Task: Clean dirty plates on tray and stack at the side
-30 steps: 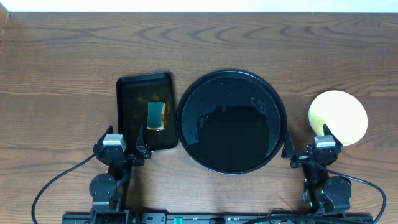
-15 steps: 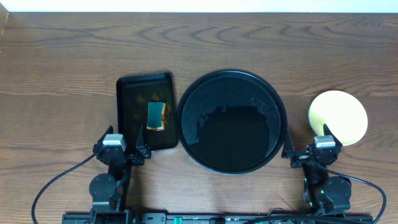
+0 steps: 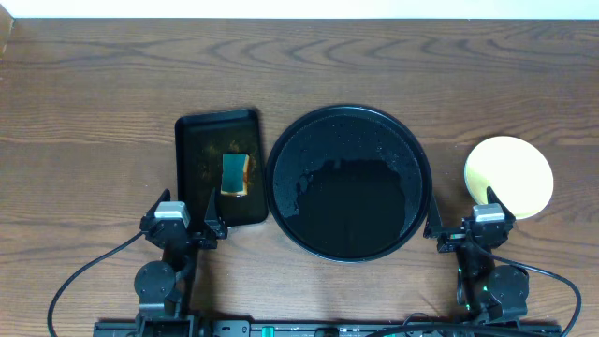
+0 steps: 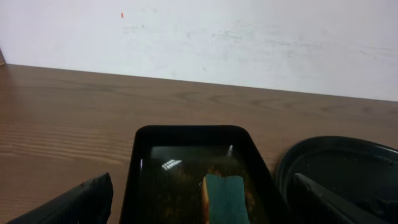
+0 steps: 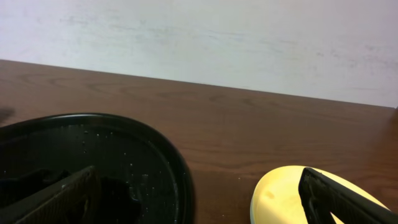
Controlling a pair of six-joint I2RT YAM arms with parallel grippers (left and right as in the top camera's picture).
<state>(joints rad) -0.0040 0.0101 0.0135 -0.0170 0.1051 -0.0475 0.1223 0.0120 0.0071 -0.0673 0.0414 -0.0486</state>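
Note:
The round black tray [image 3: 348, 140] lies in the middle of the table, wet and with no plate on it. It also shows in the right wrist view [image 5: 124, 149] and the left wrist view [image 4: 348, 155]. A pale yellow plate [image 3: 508, 176] lies on the table right of the tray, also seen in the right wrist view [image 5: 283, 193]. No mint-white plate shows; I cannot tell whether any lies under the yellow one. My left gripper [image 3: 184, 219] [image 4: 201, 180] and right gripper [image 3: 461, 221] [image 5: 198, 174] are open and empty at the table's front edge.
A small black rectangular tray [image 3: 197, 150] [image 4: 186, 146] lies left of the round tray and holds a green and yellow sponge [image 3: 235, 174] [image 4: 224, 196]. A white wall runs behind the wooden table.

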